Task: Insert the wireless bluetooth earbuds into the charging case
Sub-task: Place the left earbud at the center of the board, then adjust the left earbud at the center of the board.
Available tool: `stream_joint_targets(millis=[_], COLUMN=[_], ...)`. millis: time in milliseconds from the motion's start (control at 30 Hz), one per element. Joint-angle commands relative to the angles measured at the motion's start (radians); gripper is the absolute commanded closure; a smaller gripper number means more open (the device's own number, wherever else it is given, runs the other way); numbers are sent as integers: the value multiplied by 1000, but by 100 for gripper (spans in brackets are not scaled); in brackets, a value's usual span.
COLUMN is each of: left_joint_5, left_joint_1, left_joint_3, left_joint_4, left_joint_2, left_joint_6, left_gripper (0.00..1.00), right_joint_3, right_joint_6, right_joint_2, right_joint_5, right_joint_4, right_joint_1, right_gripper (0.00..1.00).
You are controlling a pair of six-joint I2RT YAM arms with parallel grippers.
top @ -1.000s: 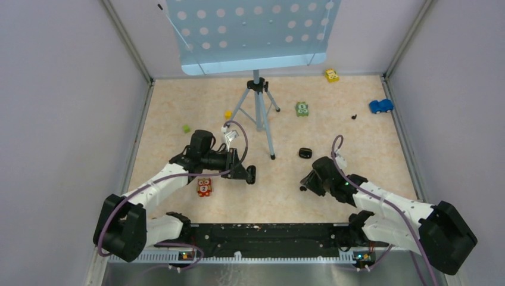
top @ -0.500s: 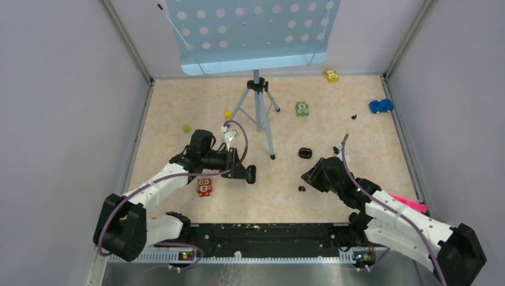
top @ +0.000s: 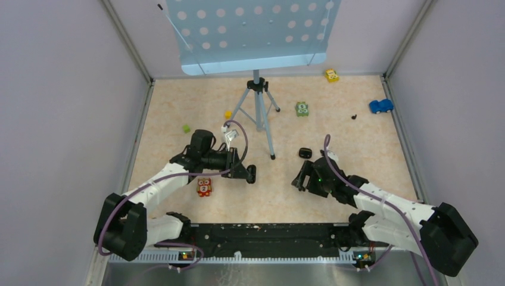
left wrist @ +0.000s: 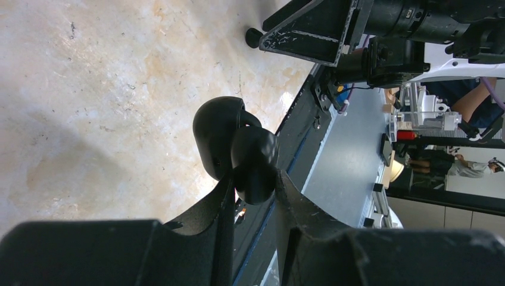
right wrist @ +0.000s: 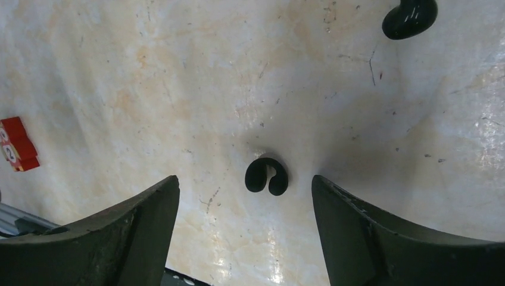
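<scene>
Right claw [right wrist: 244, 182] spread wide, straddling an earbud [right wrist: 266, 177] lying on the table [right wrist: 149, 89]. Case [top: 305, 153] sits just beyond. Left claw [left wrist: 253, 177] clamped on black rounded object [left wrist: 217, 134], identity unclear.

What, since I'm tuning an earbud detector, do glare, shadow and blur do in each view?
Right wrist: earbud sharp, ringed by soft shadow; table shows glare patches; fingers dark, soft-edged. Left wrist: held object glossy black, little detail; table beside it partly shadowed. Top external: even light, no glare, small things lack detail.
</scene>
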Motion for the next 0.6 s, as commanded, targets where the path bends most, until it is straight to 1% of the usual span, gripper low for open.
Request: stream_joint_targets(millis=[0,200,300,567], left_joint_5=[0,0,0,5], left_joint_1=[0,0,0,1], left_joint_3=[5,0,-6,-34], left_joint_4=[43,45,46,78], left_joint_2=[-13,-17,-25,-37], left_joint_6=[-4,-4,-5,-34], left_gripper=[100,100,100,100], right_joint_3=[-12,-31,-35,-44], right_joint_6=[-44,-43,-38,-48], right_joint_2=[25,30,29,27], right_joint_5=[-42,-91,-92,-169], right_joint_4=[66,127,124,144], right_joint_1=[-4,-3,-3,7], right_gripper=[20,19,19,19])
